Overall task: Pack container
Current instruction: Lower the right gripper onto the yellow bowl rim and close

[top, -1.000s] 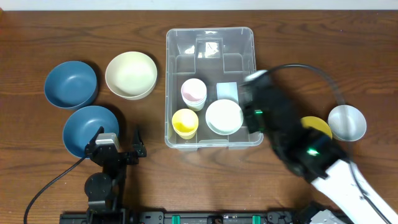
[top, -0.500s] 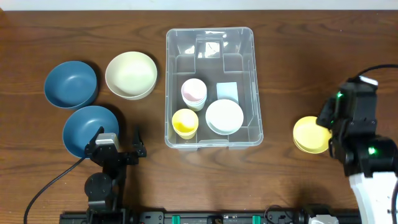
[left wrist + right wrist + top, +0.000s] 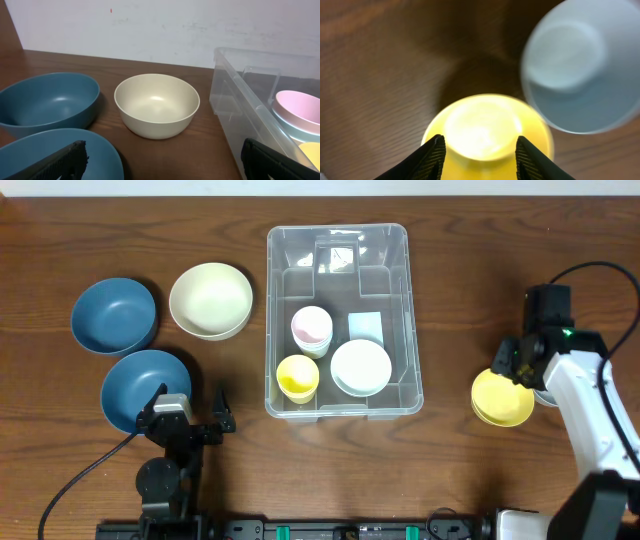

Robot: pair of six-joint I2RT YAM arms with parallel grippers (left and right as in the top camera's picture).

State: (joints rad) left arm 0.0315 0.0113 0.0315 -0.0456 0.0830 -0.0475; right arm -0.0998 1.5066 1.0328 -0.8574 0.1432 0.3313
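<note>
Swung off the container within the past second and out toward the right end of the table: so much for the right gripper. Nothing else shifted.

Overhead: container in the middle of the table, upright. Inside, toward its near end, a pink cup, a yellow cup just in front of that, a white dish to their right and a pale blue square piece behind the dish. Left of the container, a cream bowl close beside it and two blue bowls, the nearer one beside the left gripper. Right gripper poised at the far edge of a yellow plate, away from the container.

Left wrist: left gripper spread as wide as can be, fingertips at the two bottom corners of the view, gripping nothing. Ahead, the cream bowl on bare wood, blue bowls to its left, container wall to its right with the pink cup showing through the clear plastic.

Right wrist: fingers partly parted, pointing down over the yellow plate, with the plate's middle showing in the gap. Nothing pinched between them; contact with the plate impossible to judge through the blur. Beside the plate, overlapping its rim in this view, a pale grey-white bowl.
</note>
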